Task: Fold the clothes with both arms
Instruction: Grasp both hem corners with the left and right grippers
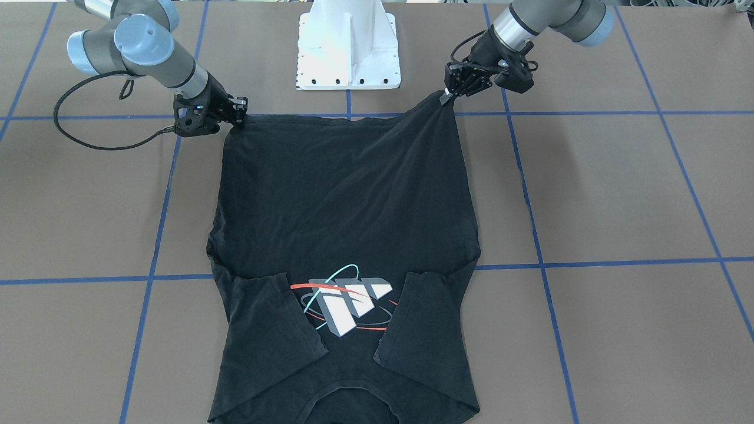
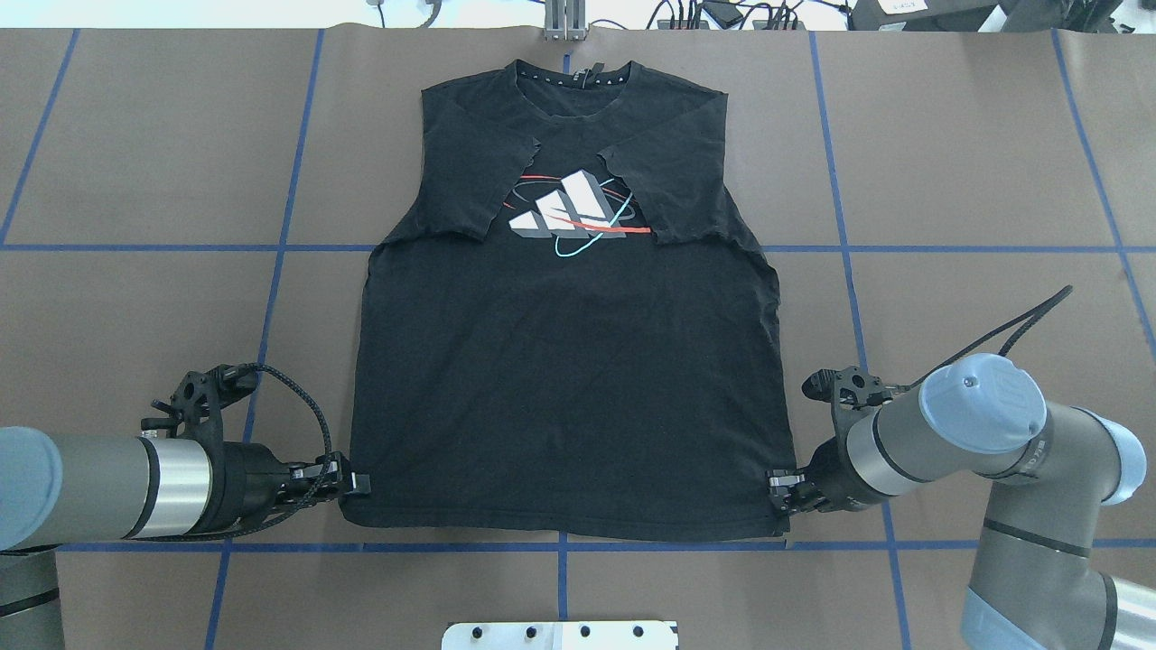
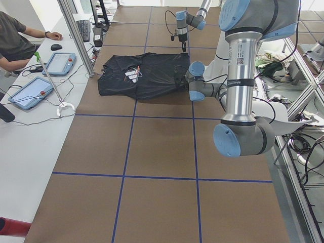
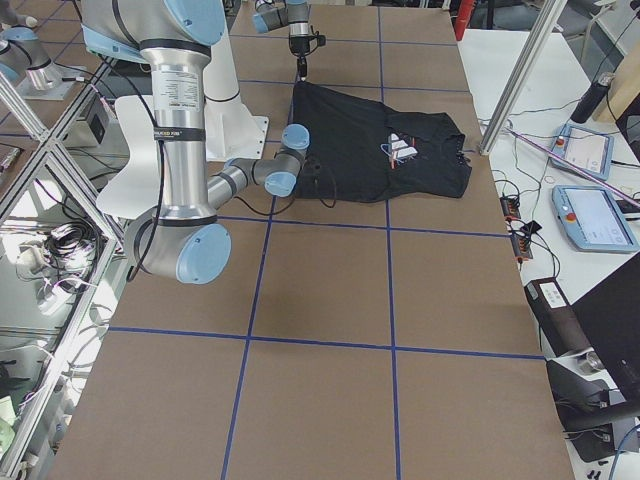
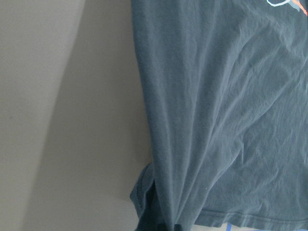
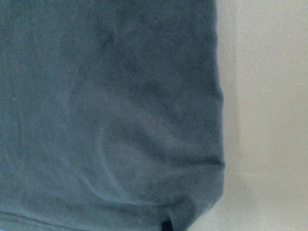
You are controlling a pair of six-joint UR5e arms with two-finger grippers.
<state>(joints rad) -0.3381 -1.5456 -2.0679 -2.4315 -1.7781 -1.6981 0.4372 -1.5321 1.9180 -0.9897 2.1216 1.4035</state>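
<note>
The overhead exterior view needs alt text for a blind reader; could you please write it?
A black T-shirt lies spread on a brown table with blue grid lines, sleeves folded in partly over its chest graphic, collar farthest from the robot. The left gripper and the right gripper each pinch a near hem corner.

A brown counter is ruled into large squares by blue tape. Beside it, a white desk carries two tablets, a keyboard, a mouse and loose cables. A person in a dark top sits there, forearm near the mouse.
</note>
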